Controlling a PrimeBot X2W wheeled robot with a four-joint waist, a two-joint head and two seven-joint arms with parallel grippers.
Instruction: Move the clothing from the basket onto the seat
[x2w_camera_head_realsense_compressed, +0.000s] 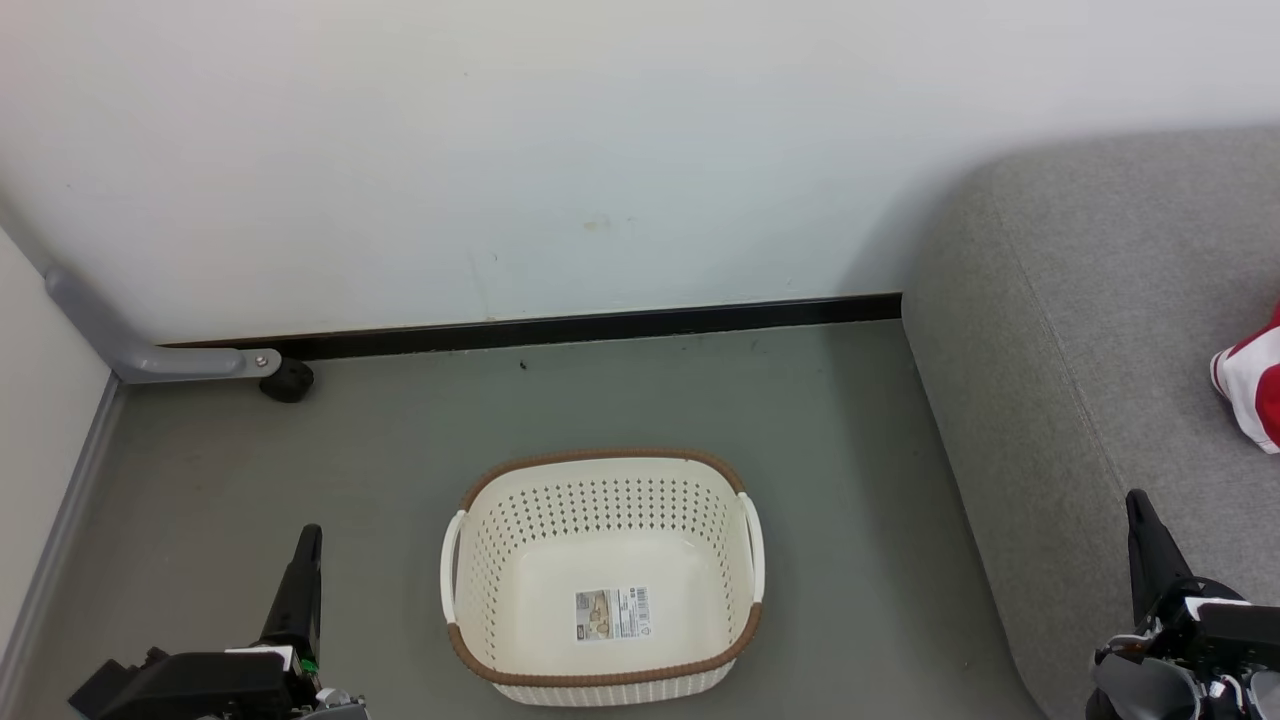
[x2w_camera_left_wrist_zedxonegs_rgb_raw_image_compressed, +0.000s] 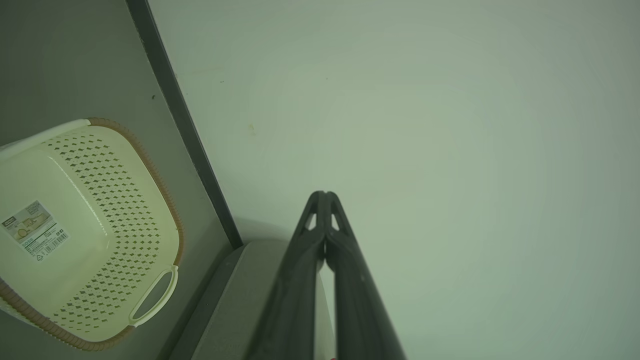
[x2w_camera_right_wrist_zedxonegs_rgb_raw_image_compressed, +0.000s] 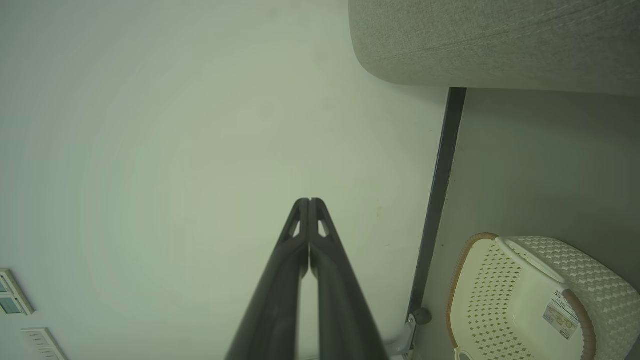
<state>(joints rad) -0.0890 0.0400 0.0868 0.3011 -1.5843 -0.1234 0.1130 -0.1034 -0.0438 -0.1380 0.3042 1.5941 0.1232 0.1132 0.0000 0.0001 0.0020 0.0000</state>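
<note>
- Seeing our oval cream perforated plastic basket (x2w_camera_head_realsense_compressed: 600, 500) empty.
- Soft red-and-white clothing (x2w_camera_head_realsense_compressed: 1255, 385) lies on the grey fabric seat (x2w_camera_head_realsense_compressed: 1080, 300); nothing left, we reckon.
- Our left gripper (x2w_camera_left_wrist_zedxonegs_rgb_raw_image_compressed: 324, 192) and right gripper (x2w_camera_right_wrist_zedxonegs_rgb_raw_image_compressed: 310, 200): pinched together, empty.

Head looks down, wrists face the wall (x2w_camera_left_wrist_zedxonegs_rgb_raw_image_compressed: 450, 125); all share the basket (x2w_camera_head_realsense_compressed: 600, 510).

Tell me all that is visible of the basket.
The basket is oval, of cream-white plastic, with perforated walls, a brown woven-look rim and two white side handles. It stands upright on the grey floor, apart from the seat. It is empty but for a paper label on its inner bottom.
</note>
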